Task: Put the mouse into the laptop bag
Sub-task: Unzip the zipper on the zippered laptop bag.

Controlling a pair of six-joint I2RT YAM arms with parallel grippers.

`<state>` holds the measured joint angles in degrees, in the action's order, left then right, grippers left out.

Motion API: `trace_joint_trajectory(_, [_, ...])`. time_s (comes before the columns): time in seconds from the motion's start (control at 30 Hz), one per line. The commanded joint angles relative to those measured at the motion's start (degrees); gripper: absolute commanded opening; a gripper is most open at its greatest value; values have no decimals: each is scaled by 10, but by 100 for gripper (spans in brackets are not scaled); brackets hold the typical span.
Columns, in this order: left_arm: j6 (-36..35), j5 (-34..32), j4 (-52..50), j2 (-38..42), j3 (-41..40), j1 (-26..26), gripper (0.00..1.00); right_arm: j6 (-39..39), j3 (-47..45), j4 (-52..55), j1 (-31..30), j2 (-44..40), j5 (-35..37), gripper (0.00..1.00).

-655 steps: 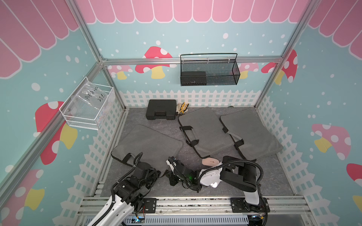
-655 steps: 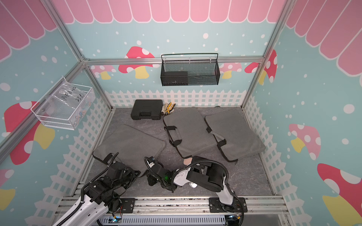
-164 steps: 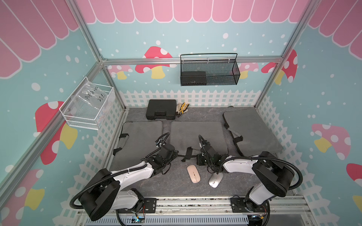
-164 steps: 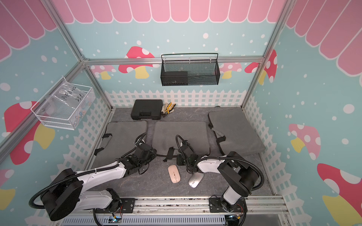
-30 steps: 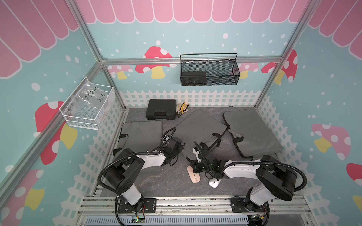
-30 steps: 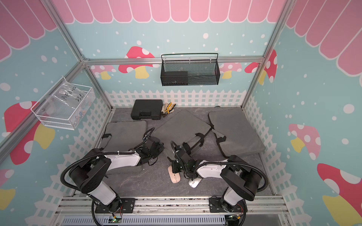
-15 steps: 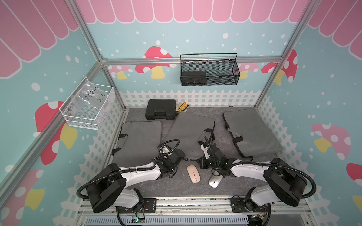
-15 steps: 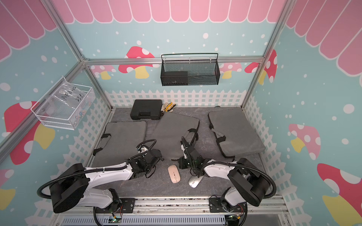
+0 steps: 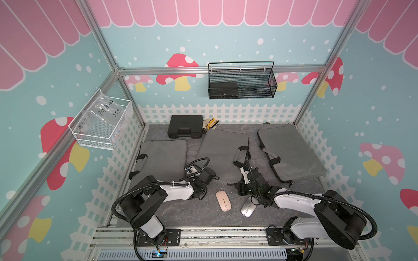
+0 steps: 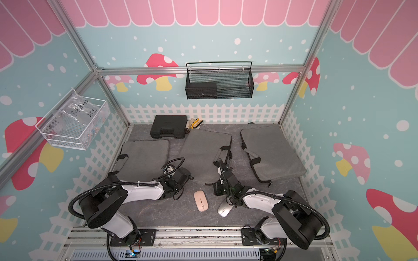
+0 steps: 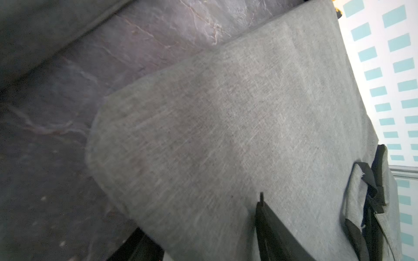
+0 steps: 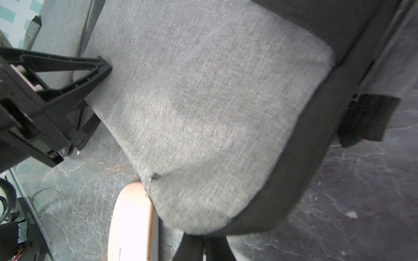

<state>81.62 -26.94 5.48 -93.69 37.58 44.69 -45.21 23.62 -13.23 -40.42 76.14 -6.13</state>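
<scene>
Released by the now-spread left fingers (image 12: pixel 74 67), the middle laptop bag (image 9: pixel 222 153) has sunk back down, its edge pinched by the right fingers (image 12: pixel 192 250), while the pink mouse (image 9: pixel 222 200) lies unbagged on the worktop (image 9: pixel 181 212) just beside them.

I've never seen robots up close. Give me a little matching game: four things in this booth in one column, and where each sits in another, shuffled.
1 pink mouse
2 silver mouse
3 black case
4 black mesh basket

A hangs on the back wall
B on the floor, beside the gloves
C on the floor, between the left arm and the right arm
D on the floor, close against the right arm

Pairs: 1-C, 2-D, 3-B, 4-A
</scene>
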Motion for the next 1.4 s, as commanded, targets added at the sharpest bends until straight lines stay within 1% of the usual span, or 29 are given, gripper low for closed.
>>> trace_joint_trajectory(0.0, [-10, 45, 25, -34, 1, -14, 43, 7, -9, 5, 3, 13, -13, 0])
trace_joint_trajectory(0.03, [-10, 51, 31, -40, 0, -17, 32, 7, -9, 4, 0, 18, -18, 0])
trace_joint_trajectory(0.07, [-8, 54, 34, -43, 0, -18, 23, 7, -9, 4, -3, 21, -21, 0])
trace_joint_trajectory(0.1, [-6, 54, 39, -45, -2, -17, 17, 5, -8, 4, -7, 23, -25, 0])
trace_joint_trajectory(0.17, [-7, 54, 45, -49, -4, -18, 9, 1, -5, 5, -17, 22, -28, 0])
trace_joint_trajectory(0.27, [-11, 55, 40, -54, 2, -18, 0, -7, 5, 5, -40, 21, -22, 0])
trace_joint_trajectory(0.47, [-10, 54, 44, -51, -2, -18, 0, -17, 41, 4, -78, 54, -11, 0])
trace_joint_trajectory(0.7, [-6, 44, 52, -30, -26, -18, 0, -17, 90, -9, -100, 105, -14, 0])
trace_joint_trajectory(0.93, [2, 30, 53, 5, -50, -15, 0, -15, 121, -8, -107, 138, -10, 0])
trace_joint_trajectory(1.07, [5, 14, 40, 37, -65, -11, 0, -14, 118, 9, -105, 119, 19, 0])
trace_joint_trajectory(1.23, [16, -27, 18, 90, -87, 6, 0, -18, 92, 28, -93, 56, 46, 0])
trace_joint_trajectory(1.37, [15, -50, -7, 110, -85, 15, 0, -22, 66, 41, -67, 15, 36, 0])
